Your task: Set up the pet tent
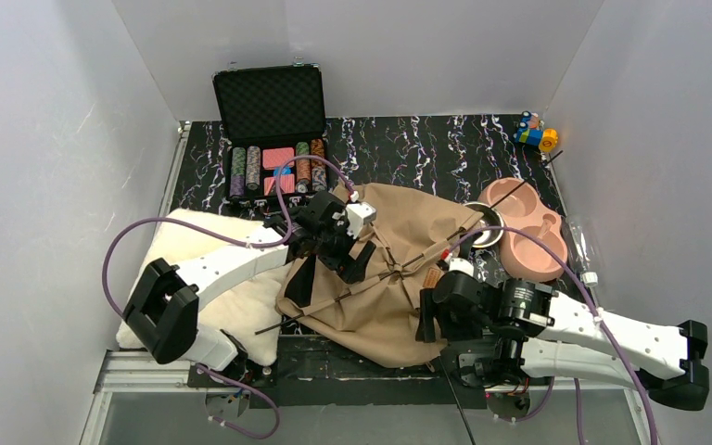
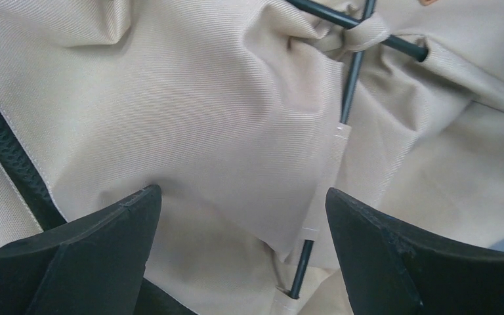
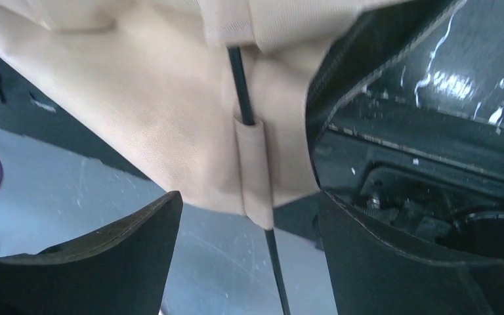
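**Kid:** Where is the pet tent (image 1: 399,269)?

**Me:** It lies flat and crumpled in the middle of the table (image 1: 408,139). One side rests on the fluffy cushion (image 1: 213,250). It is not standing up yet.

**Kid:** What are your pincers doing?

**Me:** My left pincer (image 2: 243,197) is wide open, just above the tan cloth. It holds nothing. My right pincer (image 3: 249,200) is wide open too, down at the tent's near edge. A thin black pole (image 3: 239,85) runs between its fingers, through a little cloth sleeve (image 3: 254,164). The fingers do not touch it.

**Kid:** So what step is this?

**Me:** I think I am lining up to grab the poles. The job looks only just begun.

**Kid:** What comes next?

**Me:** I guess my right pincer must close on that pole, right by the sleeve. The pole is very thin, so I must aim well. Then the tent can be lifted and spread out.
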`<state>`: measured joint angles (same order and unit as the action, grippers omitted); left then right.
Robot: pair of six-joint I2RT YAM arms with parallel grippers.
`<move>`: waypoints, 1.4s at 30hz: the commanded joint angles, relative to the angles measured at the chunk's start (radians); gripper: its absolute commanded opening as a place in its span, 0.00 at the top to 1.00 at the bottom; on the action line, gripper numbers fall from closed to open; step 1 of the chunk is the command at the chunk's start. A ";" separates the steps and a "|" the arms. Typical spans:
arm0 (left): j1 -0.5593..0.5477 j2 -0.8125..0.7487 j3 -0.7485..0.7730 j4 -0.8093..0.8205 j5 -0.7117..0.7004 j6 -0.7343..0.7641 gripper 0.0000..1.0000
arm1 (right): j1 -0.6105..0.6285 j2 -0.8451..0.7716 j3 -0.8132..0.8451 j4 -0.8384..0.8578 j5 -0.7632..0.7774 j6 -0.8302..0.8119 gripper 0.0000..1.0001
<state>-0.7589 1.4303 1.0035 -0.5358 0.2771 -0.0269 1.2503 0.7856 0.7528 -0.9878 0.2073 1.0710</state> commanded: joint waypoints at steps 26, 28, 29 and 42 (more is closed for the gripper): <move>-0.003 0.038 0.053 0.167 0.059 -0.152 1.00 | 0.051 -0.160 -0.158 0.163 -0.048 0.071 0.99; -0.004 0.034 0.086 0.175 0.057 -0.155 1.00 | 0.066 -0.177 -0.148 0.170 0.012 0.071 0.99; -0.003 0.037 0.106 0.174 0.053 -0.156 1.00 | 0.068 -0.181 -0.137 0.177 0.037 0.062 0.99; 0.046 0.110 0.368 0.011 -0.194 -0.010 1.00 | 0.070 0.010 0.028 0.385 0.332 -0.010 0.99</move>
<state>-0.7494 1.5333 1.2987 -0.4889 0.1638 -0.0917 1.3178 0.7391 0.7059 -0.7815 0.3584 1.0866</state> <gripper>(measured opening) 0.011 0.053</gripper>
